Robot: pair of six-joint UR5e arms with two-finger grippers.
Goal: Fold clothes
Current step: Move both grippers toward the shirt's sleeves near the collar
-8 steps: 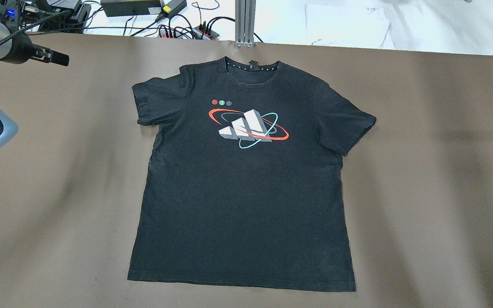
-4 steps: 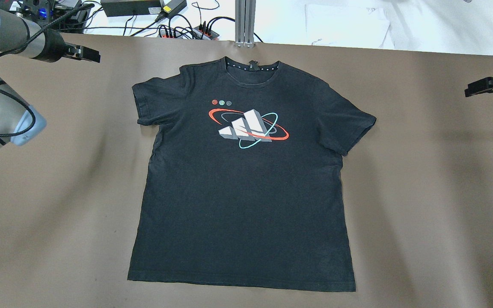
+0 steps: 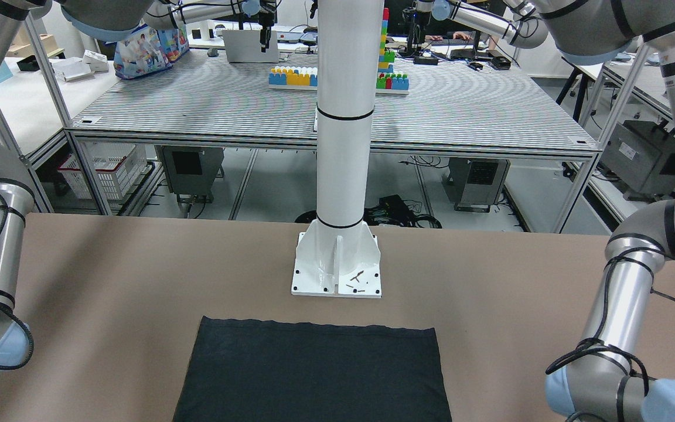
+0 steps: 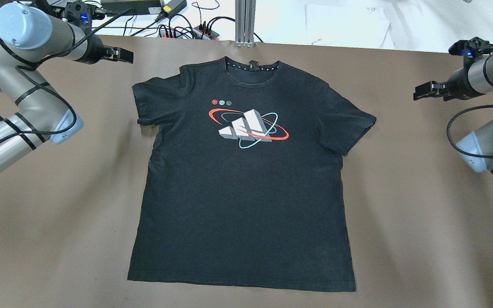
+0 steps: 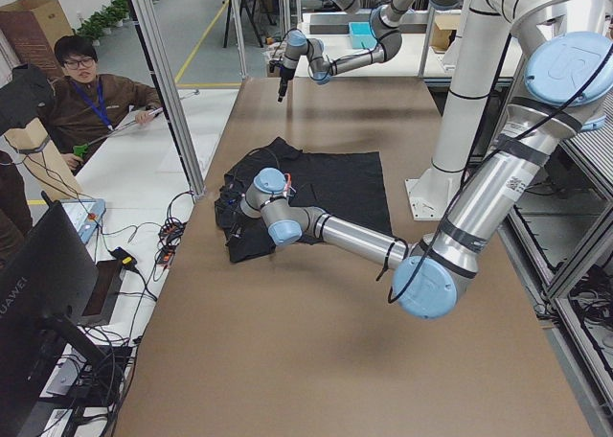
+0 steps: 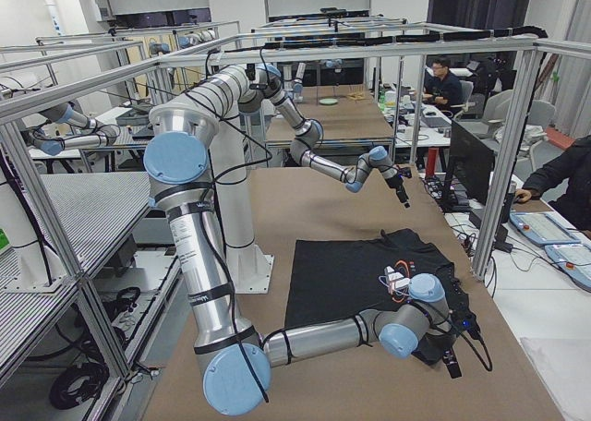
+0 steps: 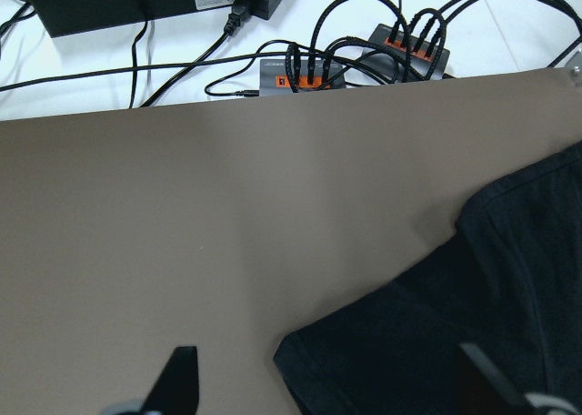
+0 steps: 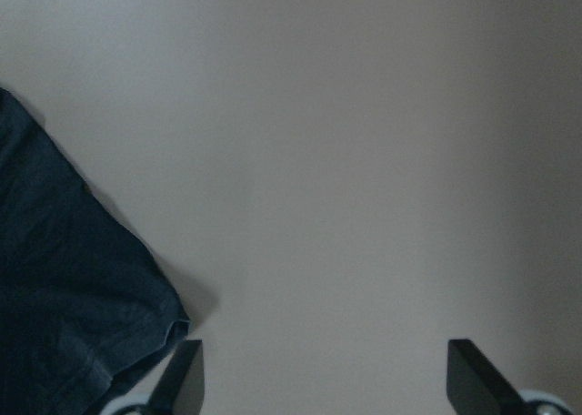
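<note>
The clothes are one black T-shirt (image 4: 246, 179) with a white, red and teal chest print. It lies flat and face up on the brown table, collar toward the far edge. Its hem (image 3: 314, 363) shows in the front-facing view. My left gripper (image 4: 120, 54) hovers open above the table, just outside the shirt's left sleeve (image 7: 427, 342); in its wrist view the two fingers (image 7: 182, 379) stand wide apart. My right gripper (image 4: 422, 92) is open too, some way out from the right sleeve (image 8: 64, 278). Neither gripper touches the cloth.
Power strips (image 4: 186, 32), cables and a black box lie beyond the far table edge, beside an aluminium post (image 4: 244, 23). The robot's white post (image 3: 337, 266) stands behind the hem. A seated person (image 5: 91, 92) is beside the table in the exterior left view.
Both arms have swung inward from the view's edges toward the shirt's sleeves, the left one further along the far edge. The shirt has not moved.
</note>
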